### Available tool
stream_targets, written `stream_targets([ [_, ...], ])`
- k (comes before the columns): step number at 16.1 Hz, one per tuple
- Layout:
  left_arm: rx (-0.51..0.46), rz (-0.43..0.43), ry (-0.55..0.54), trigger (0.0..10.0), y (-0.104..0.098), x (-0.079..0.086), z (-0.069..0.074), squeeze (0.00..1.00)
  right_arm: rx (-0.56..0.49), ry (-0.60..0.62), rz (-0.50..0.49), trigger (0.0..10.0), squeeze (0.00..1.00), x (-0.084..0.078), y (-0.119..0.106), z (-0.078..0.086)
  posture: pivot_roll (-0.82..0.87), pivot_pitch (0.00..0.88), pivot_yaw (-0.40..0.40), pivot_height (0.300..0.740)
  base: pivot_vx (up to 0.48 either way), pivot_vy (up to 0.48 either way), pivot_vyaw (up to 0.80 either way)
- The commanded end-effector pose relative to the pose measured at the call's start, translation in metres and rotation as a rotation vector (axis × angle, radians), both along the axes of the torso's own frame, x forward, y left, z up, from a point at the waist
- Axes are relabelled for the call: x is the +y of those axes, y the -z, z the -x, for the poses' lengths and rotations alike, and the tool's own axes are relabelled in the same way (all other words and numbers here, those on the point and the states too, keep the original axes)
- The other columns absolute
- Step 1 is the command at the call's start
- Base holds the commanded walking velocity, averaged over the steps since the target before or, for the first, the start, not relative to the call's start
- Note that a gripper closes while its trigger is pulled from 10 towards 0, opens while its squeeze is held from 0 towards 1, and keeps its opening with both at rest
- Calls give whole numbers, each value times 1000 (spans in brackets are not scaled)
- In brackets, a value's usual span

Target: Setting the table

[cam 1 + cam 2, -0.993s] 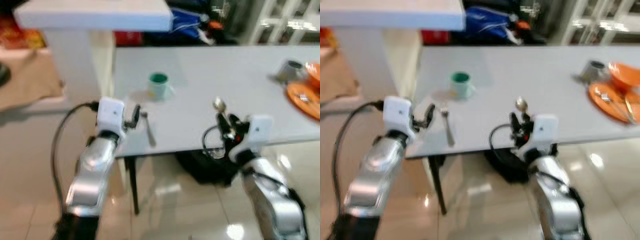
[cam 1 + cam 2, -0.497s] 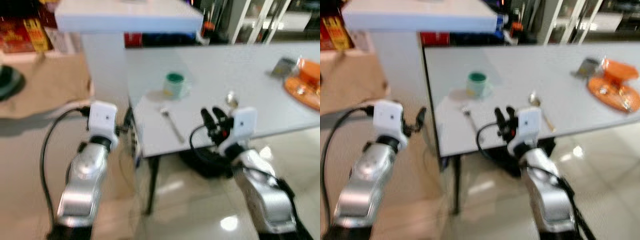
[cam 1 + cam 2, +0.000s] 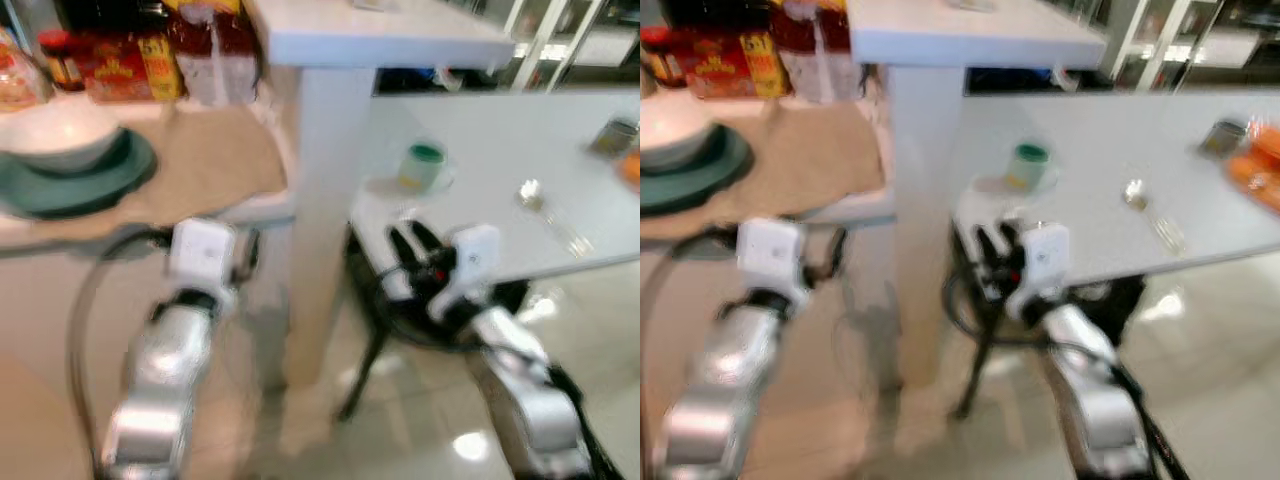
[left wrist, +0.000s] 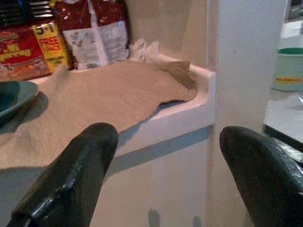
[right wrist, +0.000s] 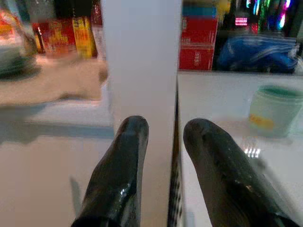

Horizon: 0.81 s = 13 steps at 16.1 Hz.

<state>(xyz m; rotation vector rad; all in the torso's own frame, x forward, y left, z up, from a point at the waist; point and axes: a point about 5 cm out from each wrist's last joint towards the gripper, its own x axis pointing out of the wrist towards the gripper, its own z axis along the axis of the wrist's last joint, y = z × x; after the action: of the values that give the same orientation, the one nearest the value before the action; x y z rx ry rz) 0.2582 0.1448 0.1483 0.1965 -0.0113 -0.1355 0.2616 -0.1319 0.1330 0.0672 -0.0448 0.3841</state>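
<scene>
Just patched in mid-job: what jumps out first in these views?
A thick white pillar stands dead ahead between the two arms. To its left a white bowl sits on a dark green plate on a tan cloth. To its right, on the grey table, stand a green mug and a spoon, with the right claw by the near table edge and the left claw open before the cloth shelf.

A glossy beige tiled floor (image 3: 400, 420) caught bright patches of light. A white pillar (image 3: 325, 200) rose from it and carried a white shelf (image 3: 380, 35) overhead. To the pillar's left ran a low white counter (image 4: 180, 120) draped with a tan cloth (image 4: 104, 94), with red food packets (image 3: 120, 65) along its back edge. To the right stood a pale grey table (image 3: 500, 150) on dark legs (image 3: 360, 370). White-framed glazing (image 3: 550, 30) closed the far right corner.
</scene>
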Motion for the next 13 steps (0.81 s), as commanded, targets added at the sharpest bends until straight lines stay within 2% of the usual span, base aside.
stream_targets([
  [1,-32,-22,-9,10000,-9,4,-3,0,-39,-16,-24,10000,0,4,-10,-3,108,0,-74,740,0,480,0],
  [6,-106,-8,5,10000,-34,1,-11,0,-81,-27,-93,10000,0,9,-33,-15,115,0,-73,740,0,480,0],
  [7,-115,49,24,10000,-40,-3,-12,0,-79,-33,-122,10000,0,10,-40,-19,120,0,-79,740,0,0,0],
  [9,-117,28,37,10000,-45,-8,-14,0,-100,-50,-123,10000,0,14,-49,-25,134,0,-94,740,0,0,0],
  [11,-159,16,49,10000,-53,-11,-15,0,-100,-53,-130,10000,0,15,-51,-28,141,0,-100,740,0,0,425],
  [13,-168,14,56,10000,-59,-11,-18,0,-101,-49,-143,10000,0,15,-53,-34,148,0,-100,740,339,0,800],
])
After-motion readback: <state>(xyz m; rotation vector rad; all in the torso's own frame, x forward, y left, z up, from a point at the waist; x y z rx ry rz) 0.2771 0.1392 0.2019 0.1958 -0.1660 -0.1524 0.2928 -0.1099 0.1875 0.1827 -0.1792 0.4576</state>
